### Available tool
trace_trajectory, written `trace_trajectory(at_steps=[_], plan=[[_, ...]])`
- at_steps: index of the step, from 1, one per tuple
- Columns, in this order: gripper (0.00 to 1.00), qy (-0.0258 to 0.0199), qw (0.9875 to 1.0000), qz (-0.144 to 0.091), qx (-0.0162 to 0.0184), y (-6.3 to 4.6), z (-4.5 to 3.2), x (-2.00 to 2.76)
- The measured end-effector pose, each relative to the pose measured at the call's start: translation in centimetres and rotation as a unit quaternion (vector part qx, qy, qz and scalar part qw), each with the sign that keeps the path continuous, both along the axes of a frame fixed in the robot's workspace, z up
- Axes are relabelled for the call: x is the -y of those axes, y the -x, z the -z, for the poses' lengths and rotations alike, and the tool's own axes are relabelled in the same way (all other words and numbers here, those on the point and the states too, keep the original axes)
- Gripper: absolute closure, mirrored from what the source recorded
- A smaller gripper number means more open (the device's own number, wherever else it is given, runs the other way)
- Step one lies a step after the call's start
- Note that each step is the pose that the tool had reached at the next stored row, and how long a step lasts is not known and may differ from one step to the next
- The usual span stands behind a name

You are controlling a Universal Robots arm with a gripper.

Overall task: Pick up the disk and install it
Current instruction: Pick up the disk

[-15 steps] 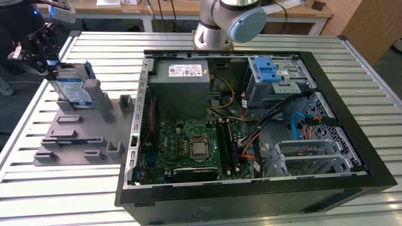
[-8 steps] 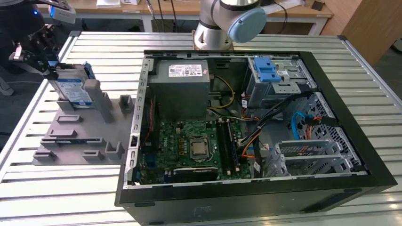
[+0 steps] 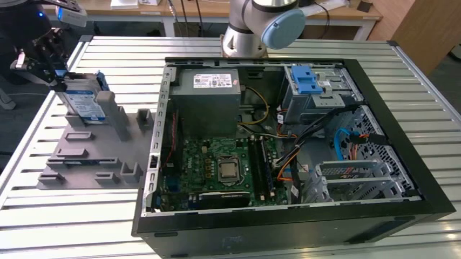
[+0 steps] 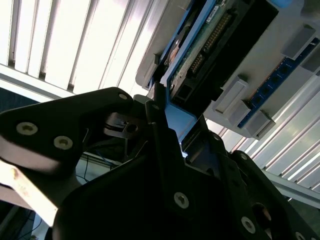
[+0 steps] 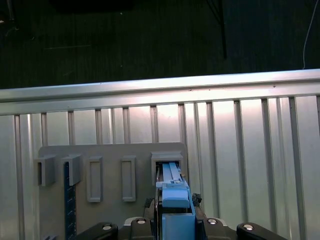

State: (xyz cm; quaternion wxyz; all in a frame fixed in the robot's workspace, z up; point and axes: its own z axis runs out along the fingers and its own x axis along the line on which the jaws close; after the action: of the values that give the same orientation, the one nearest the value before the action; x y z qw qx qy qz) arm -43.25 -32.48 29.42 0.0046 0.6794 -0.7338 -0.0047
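The disk stands on edge in a slot of the grey tray at the exterior view's left; its label is blue and white and its bracket blue. My gripper sits at the disk's upper far end and is shut on it. In the first wrist view the disk's blue bracket lies between the dark fingers of the gripper, with its far end resting in a tray slot. The second wrist view has the gripper clamped on the blue edge, and the disk's circuit-board side shows beyond it.
An open computer case lies to the exterior view's right of the tray, with a grey power supply box, a motherboard and a drive cage with a blue latch. The arm's base stands behind it. All rests on a slatted metal table.
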Motion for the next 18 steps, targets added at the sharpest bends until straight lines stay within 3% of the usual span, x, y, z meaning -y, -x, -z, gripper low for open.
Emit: trace_trajectory(at_steps=[9, 10, 18], plan=[[0.62, 0.001, 1.0, 0.0, 0.0, 0.0, 0.1, 0.0], [0.56, 0.001, 1.0, 0.0, 0.0, 0.0, 0.13, 0.0], [0.56, 0.001, 1.0, 0.0, -0.0001, 0.0, 0.34, 0.0]])
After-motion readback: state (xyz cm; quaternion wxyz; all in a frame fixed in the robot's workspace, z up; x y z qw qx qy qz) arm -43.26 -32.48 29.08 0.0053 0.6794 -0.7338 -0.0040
